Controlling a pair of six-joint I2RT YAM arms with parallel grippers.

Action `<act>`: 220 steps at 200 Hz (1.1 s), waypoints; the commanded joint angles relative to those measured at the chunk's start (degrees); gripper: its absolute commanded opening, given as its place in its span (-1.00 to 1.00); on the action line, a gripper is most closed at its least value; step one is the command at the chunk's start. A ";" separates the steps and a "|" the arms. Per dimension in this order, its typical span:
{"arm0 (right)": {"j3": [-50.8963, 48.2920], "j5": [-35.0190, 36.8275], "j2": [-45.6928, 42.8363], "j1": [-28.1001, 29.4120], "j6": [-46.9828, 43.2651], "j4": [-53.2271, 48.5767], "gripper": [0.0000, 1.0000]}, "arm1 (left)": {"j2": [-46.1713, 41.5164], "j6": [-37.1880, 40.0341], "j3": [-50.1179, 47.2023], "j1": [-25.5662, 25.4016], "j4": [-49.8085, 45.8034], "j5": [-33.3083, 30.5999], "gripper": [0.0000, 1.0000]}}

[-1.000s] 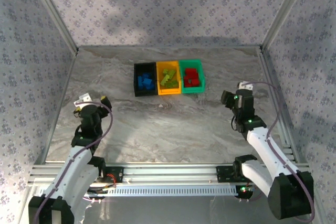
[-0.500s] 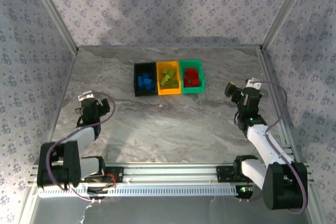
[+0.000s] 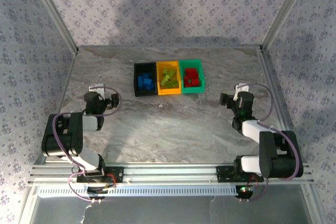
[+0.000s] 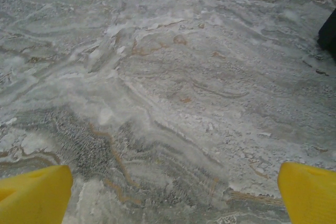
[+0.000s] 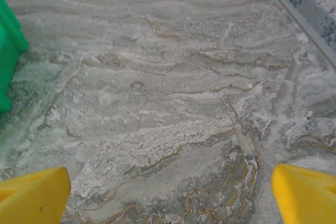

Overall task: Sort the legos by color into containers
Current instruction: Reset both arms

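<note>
We find blue studded plastic bricks (image 3: 145,81) in the black open-top plastic bin (image 3: 136,80), yellow-green bricks (image 3: 168,77) in the orange-yellow bin (image 3: 169,92), and red bricks (image 3: 192,77) in the green bin (image 3: 201,77), all 3 bins joined. The left gripper (image 4: 173,192) and right gripper (image 5: 169,195) sit well away, jaws wide apart and empty, so we judge sorting done.

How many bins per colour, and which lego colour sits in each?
Black bin: 1, holding blue legos
Orange-yellow bin: 1, holding yellow-green legos
Green bin: 1, holding red legos
Total: 3 bins
</note>
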 commanded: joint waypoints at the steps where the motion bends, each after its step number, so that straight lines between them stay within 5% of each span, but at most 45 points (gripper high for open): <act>1: 1.46 -1.38 1.22 -0.12 -3.12 3.16 1.00 | -0.10 1.27 1.36 -0.03 2.82 2.26 1.00; 32: -1.97 -4.54 6.37 -1.64 -3.98 14.76 1.00 | -0.06 1.22 1.33 -0.02 2.75 2.28 1.00; 54: 1.71 -6.27 12.01 -2.51 -3.40 13.77 1.00 | -0.12 1.26 1.36 0.03 2.75 2.28 1.00; 220: 1.68 -6.27 11.41 -2.66 -3.67 12.64 1.00 | -0.11 1.32 1.36 0.01 2.75 2.14 0.99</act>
